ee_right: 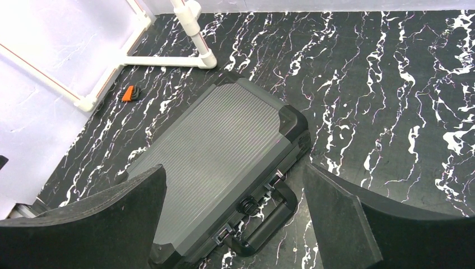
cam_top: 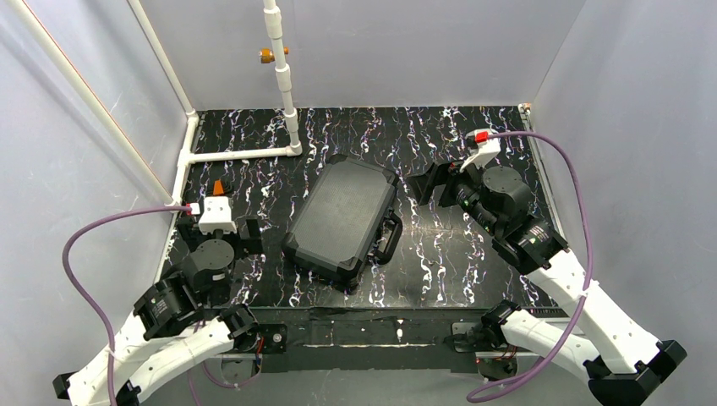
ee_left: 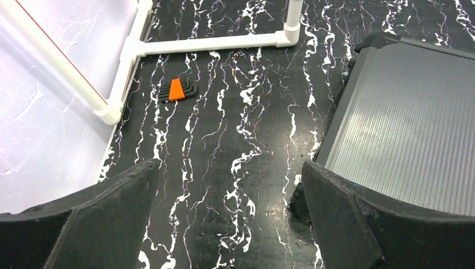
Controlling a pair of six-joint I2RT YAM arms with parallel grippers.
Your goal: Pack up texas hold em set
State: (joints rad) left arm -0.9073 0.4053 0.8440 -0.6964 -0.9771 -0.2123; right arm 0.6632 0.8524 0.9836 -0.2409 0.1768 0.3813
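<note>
Zero loose pieces in sight, looks nearly done: black case (cam_top: pixel 342 218) shut, lying flat mid-scene, handle (cam_top: pixel 391 238) toward the right side. Can't tell whether latched. Left gripper (ee_left: pixel 229 185) and right gripper (ee_right: pixel 232 179) spread wide, gripping nothing. Orange hex-key set (ee_left: pixel 177 89) by the white PVC frame (ee_left: pixel 213 43), nowhere near blocking.

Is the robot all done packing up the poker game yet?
Nearly, it seems. Done: the black case lies shut on the table, with no cards, chips or dice loose in view. In hand: nothing; the left gripper and right gripper are both open and empty. Left: maybe the latches by the handle; I cannot tell if they are snapped.
</note>
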